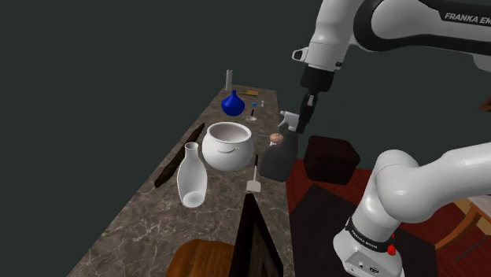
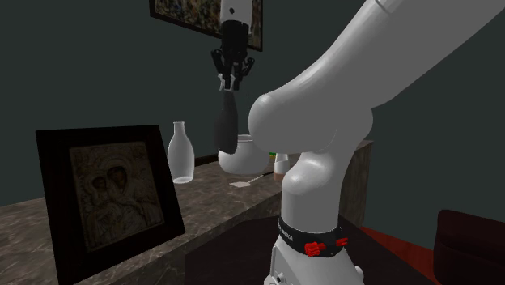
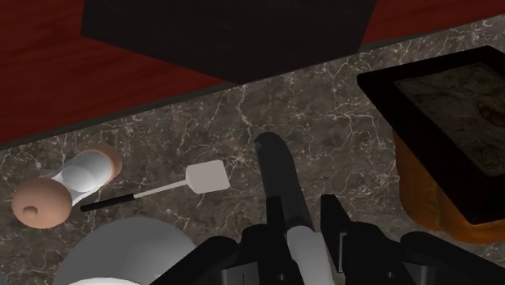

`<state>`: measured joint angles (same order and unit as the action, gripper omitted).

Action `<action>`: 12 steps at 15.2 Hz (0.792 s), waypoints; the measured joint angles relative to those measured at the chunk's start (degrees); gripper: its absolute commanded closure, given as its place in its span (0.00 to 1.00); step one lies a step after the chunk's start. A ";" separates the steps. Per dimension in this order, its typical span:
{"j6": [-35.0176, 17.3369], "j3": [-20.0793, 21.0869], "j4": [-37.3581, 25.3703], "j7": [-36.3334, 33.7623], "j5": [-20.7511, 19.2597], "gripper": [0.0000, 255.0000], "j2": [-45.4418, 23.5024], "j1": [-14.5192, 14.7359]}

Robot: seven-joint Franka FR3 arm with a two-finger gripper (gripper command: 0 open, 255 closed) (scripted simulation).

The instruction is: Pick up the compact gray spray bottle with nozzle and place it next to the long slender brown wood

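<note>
Black gripper point(image 1: 300, 116), mine, jaws clenched on the pale nozzle head of the spray bottle point(image 1: 279, 157). Its dark gray body hangs straight down below me. Wrist view: the bottle runs out lengthwise between the jaws, with the marble counter point(image 1: 145, 230) beneath it. The bottle looks clear of the counter, near the edge on the stand side and just beside a small cork-topped jar point(image 1: 275, 139). I can't be sure of the gap under it.

Outward: a flat white spatula point(image 1: 254, 177) lies near the bottle's base. Beyond it stands a white two-handled pot point(image 1: 227, 144), then a white vase point(image 1: 191, 179). Past the pot, along the counter's far edge, the long brown wood point(image 1: 178, 162) lies flat, dark and slender. A blue vase point(image 1: 232, 103) stands further up the counter. A black picture frame point(image 1: 256, 240) stands at the stand end.

Step in hand, as I judge it: pick done, carry ahead. Next move: cross over pot and vase with height to spare. Come down on the bare strip beside the wood, bottle upright, near it but not on it, then release. Risk: the hanging body clipping the pot's rim.
</note>
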<state>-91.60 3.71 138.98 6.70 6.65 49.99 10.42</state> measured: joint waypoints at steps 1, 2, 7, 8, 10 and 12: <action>0.73 -0.22 -0.98 0.12 -0.16 1.00 -0.26 -0.08; 1.30 -0.24 -1.93 0.07 -0.19 1.00 -0.65 -0.09; 4.89 -0.42 -6.67 -0.21 -0.37 1.00 -1.77 -0.12; 5.39 -0.34 -7.60 -0.36 -0.32 1.00 -2.19 -0.11; 6.70 -0.46 -9.81 -0.40 -0.43 1.00 -3.09 -0.15; 8.11 -0.57 -11.76 -0.47 -0.52 1.00 -3.64 -0.17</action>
<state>-83.49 3.13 127.22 6.24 6.14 46.35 10.25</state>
